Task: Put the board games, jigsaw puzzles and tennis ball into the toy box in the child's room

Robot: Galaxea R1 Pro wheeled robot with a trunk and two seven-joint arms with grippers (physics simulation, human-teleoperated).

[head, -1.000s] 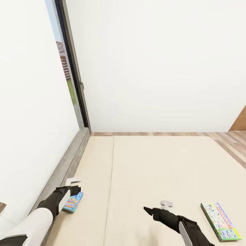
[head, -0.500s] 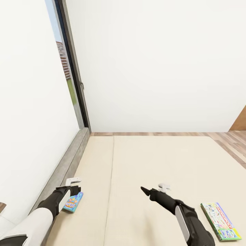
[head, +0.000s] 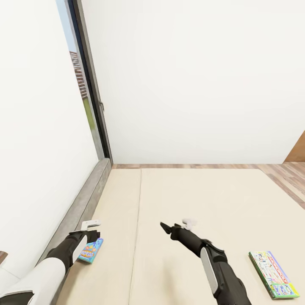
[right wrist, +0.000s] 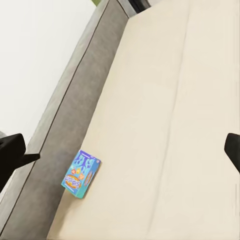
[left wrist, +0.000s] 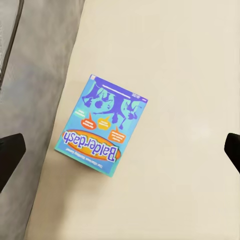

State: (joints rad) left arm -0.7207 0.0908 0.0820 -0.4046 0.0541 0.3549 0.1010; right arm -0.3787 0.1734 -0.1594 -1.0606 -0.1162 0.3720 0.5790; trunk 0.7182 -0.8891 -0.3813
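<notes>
The small blue board game (head: 90, 250) lies flat on the beige bed (head: 203, 195), close to the grey headboard (head: 80, 203). My left gripper (head: 94, 235) hovers just above it, open; in the left wrist view the blue box (left wrist: 102, 126) sits between the spread fingertips (left wrist: 10, 156). A white Monopoly board game (head: 273, 273) lies at the mattress's near right. My right gripper (head: 168, 229) hangs open over the middle of the mattress. The right wrist view looks toward the blue box (right wrist: 81, 174) beside the headboard (right wrist: 65, 115).
A white wall runs behind the bed, with a tall dark-framed window (head: 87, 84) at the left. Wood floor (head: 288, 178) borders the far and right sides of the mattress. A brown wooden piece (head: 298, 150) stands at the right edge.
My right arm has swung left and farther out over the mattress, away from the Monopoly box. The left arm and both games have stayed put.
</notes>
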